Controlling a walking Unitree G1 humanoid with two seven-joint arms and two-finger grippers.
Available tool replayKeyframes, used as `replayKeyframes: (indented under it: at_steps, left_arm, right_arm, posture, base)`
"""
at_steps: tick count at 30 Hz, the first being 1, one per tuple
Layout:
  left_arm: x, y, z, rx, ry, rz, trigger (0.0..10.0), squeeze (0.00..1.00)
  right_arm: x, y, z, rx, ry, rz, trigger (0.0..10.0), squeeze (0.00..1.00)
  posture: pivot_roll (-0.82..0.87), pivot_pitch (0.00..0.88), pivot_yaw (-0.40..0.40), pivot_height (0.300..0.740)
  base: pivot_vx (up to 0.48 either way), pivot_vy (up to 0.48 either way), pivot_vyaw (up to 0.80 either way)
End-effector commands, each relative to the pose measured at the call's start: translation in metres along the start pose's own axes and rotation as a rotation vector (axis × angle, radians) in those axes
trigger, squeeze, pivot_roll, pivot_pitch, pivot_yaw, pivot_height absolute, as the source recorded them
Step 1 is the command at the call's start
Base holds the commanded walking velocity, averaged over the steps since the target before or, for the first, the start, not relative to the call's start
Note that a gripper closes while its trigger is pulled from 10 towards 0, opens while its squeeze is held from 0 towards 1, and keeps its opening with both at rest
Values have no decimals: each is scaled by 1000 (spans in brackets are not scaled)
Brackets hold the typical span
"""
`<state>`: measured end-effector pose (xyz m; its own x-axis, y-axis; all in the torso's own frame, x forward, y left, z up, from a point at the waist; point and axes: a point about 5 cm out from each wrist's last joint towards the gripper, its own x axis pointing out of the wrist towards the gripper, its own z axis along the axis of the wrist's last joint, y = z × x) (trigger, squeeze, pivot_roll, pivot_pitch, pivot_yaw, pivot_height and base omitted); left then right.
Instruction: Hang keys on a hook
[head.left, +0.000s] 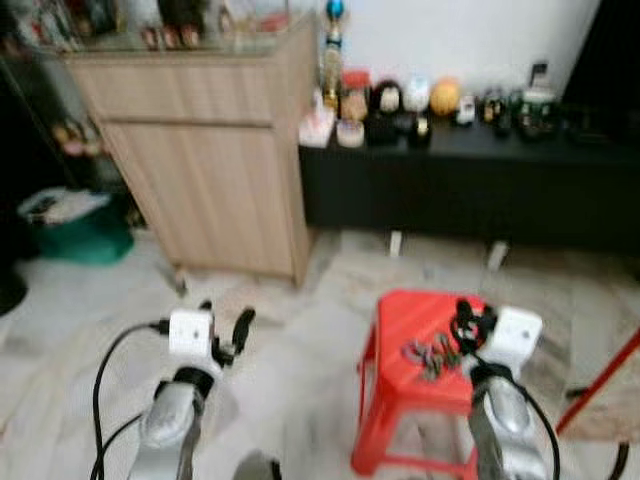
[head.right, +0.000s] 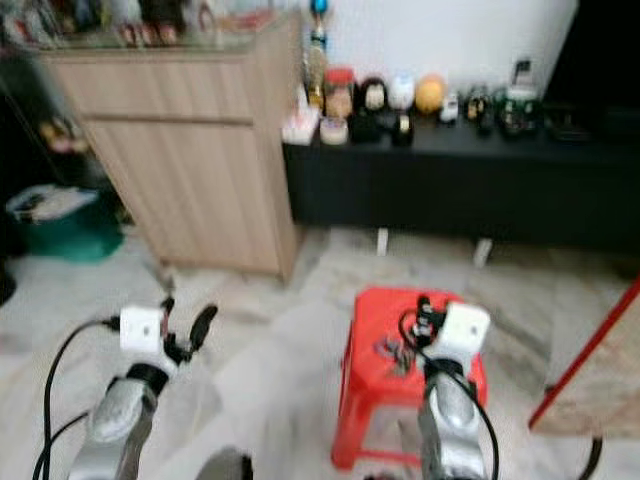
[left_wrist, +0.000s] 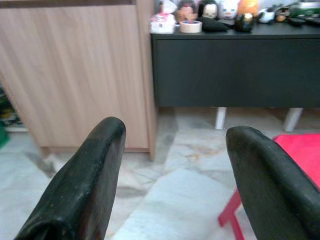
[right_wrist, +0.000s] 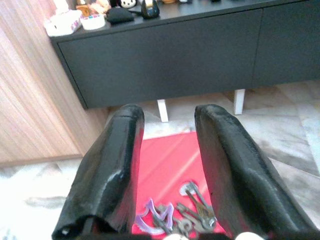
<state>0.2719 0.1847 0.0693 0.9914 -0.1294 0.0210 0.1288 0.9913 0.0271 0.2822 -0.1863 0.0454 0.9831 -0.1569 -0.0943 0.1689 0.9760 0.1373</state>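
Hovering over a red stool (head.left: 400, 320), the right tool (right_wrist: 167, 165) is hanging open and empty above the keys (right_wrist: 182, 215) lying on the seat; the left tool (left_wrist: 172, 175) is spread wide, idle; picking up and hanging are both remaining, by the look of it.

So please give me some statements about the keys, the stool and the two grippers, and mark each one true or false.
1. The keys lie on the red stool. True.
2. The right gripper is shut on the keys. False: it is open above them, holding nothing.
3. The left gripper is open. True.
4. The stool stands on the black cabinet. False: it stands on the floor before it.
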Motion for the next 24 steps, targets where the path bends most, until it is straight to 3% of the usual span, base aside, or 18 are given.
replayKeyframes:
  at_steps: [1, 21, 24]
  left_arm:
    - [3, 1, 4, -8, -9, -4, 10000, 0]
    - [0, -7, -7, -32, 31, -15, 10000, 0]
    - [0, -8, -8, -38, 31, -10, 10000, 0]
  right_arm:
    - [-1, -1, -2, -1, 5, -8, 10000, 0]
    - [1, -3, -2, -37, 15, -21, 10000, 0]
    - [1, -3, -3, -22, 25, -21, 10000, 0]
  posture:
    - [40, 30, -7, 629]
    - [21, 33, -21, 629]
    - [18, 35, -28, 607]
  base:
    - [0, 0, 0]
    - [0, 0, 0]
    - [0, 0, 0]
